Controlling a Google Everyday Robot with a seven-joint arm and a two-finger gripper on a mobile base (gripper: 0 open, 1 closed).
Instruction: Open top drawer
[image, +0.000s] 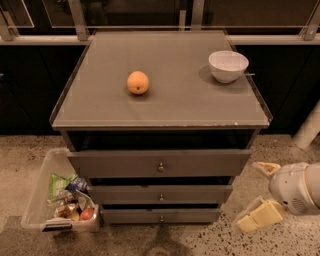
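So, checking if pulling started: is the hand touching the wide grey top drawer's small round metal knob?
Apart. Camera view shows the cream hand right of the grey cabinet, clear of the small round metal knob.

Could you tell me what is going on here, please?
The robot is meant to open the top drawer of a grey cabinet. Its gripper hangs low to the right of the cabinet, jaws apart and holding nothing, clear of the drawer's knob. An orange and a white bowl sit on top.
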